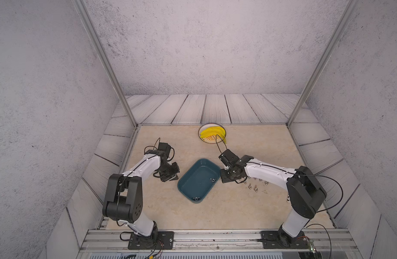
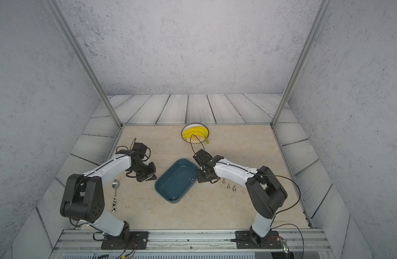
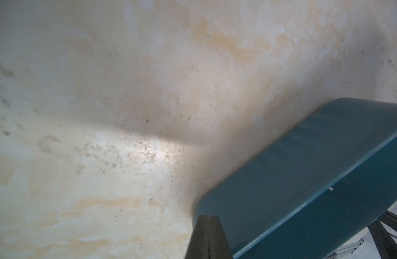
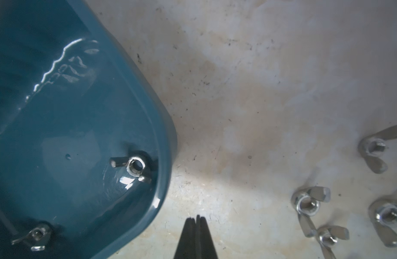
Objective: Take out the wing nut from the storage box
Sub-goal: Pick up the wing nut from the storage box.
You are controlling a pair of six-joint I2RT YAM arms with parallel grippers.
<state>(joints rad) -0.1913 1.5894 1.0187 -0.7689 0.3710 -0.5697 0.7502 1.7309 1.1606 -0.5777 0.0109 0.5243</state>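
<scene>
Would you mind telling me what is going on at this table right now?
The robot is taking wing nuts out of the teal storage box. Several wing nuts lie on the table on the robot's right of the box. Two more sit inside, one by the wall nearest the right gripper and one in a corner. The right gripper is shut and empty, over bare table just outside the box. The left gripper is also shut, holding nothing, beside the opposite wall.

I get soft, even light in both top views, sharp at centre, with the frame posts (image 1: 104, 60) splaying toward the edges. My left wrist view is unevenly lit: the table (image 3: 125, 89) carries a broad shadow beside one bright patch. On the right wrist view, white glare streaks the storage box (image 4: 58, 125).
</scene>
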